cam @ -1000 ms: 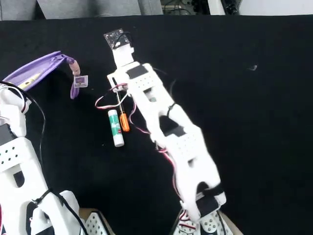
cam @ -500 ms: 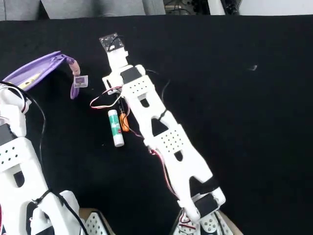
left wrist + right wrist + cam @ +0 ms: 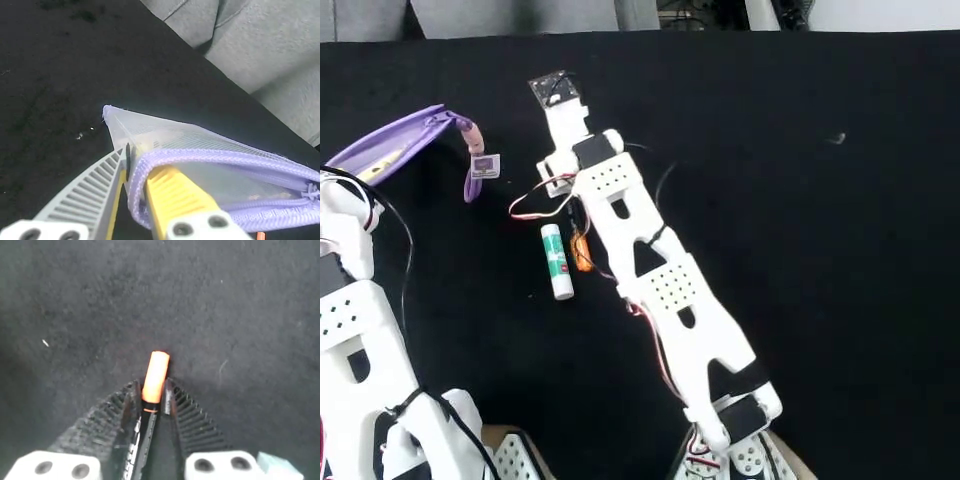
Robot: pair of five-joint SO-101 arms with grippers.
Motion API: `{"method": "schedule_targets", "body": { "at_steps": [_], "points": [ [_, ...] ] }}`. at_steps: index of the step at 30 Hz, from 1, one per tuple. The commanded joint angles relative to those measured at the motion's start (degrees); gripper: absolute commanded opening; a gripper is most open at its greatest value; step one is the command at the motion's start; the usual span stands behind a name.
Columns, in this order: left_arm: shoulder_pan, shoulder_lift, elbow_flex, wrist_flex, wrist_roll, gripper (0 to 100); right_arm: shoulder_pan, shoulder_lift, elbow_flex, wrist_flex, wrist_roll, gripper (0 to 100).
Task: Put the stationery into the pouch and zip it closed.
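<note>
An orange-capped pen (image 3: 155, 374) with a dark shaft is between the part-open fingers of my right gripper (image 3: 150, 389), its cap poking out past the fingertips just above the black cloth. In the high view, the pen's orange end (image 3: 582, 250) peeks out beside the right arm (image 3: 620, 210), next to a white and green glue stick (image 3: 557, 262) lying flat. My left gripper (image 3: 136, 165) is shut on the rim of the purple mesh pouch (image 3: 210, 155), with one finger inside the mouth and one outside. The pouch (image 3: 395, 140) sits at the far left, mouth open, something yellow inside.
The pouch's purple strap and small tag (image 3: 480, 165) hang toward the glue stick. Red and white cables (image 3: 535, 200) loop off the right arm near the pen. The black cloth (image 3: 820, 200) covers the table, and grey fabric lies past its far edge.
The right arm has lowered and drawn back slightly over the pen, now covering its dark shaft. The glue stick, pouch and left arm have not moved.
</note>
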State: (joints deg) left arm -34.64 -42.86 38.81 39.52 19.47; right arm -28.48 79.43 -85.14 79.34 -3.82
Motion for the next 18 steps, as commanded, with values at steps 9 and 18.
{"method": "schedule_targets", "body": {
  "at_steps": [9,18],
  "points": [
    [-0.1,-0.9,-0.8,-1.4,0.9,3,1.5,-0.7,-1.7,8.3,6.9,7.4],
    [0.2,-0.9,-0.8,-1.3,0.9,3,1.6,-1.2,-2.4,9.4,12.1,1.0]
  ]
}}
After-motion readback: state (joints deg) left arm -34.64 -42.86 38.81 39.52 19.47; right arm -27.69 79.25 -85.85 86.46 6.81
